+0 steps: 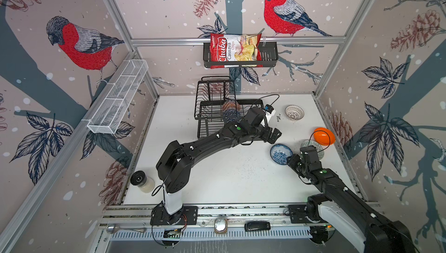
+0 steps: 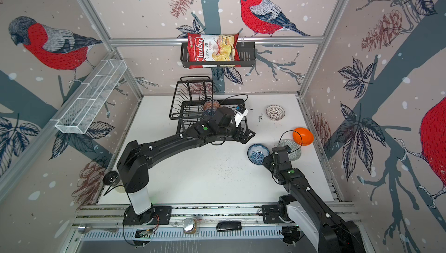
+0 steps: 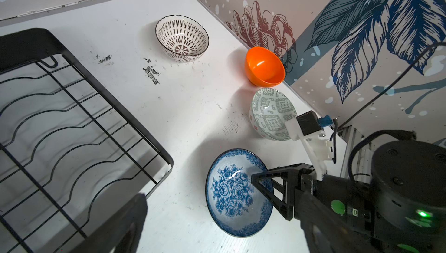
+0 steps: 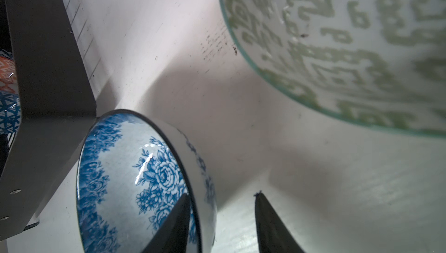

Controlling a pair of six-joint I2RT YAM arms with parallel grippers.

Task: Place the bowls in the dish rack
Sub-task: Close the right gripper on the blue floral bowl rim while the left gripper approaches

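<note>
Closest to the lens, low in the right wrist view, the right gripper is set with its jaws astride the rim of the floral bowl: one jaw lies inside on the glaze, the other outside with a gap left, so nothing is pinched yet. At the left of that frame the rack is seen, with the orange-white bowl and triangle bowl inside it. On the tabletop, right of centre in a top view, the lattice bowl, orange bowl and grey bowl are left. The left gripper is held, jaws spread and empty, between floral bowl and rack.

Only a thin, glossy rim would be caught, so a swing or drop on lifting is judged possible. The bowl could be shoved into the rack by the outer jaw. The grey bowl could be knocked by the right wrist, and the left arm could be struck on the way across
</note>
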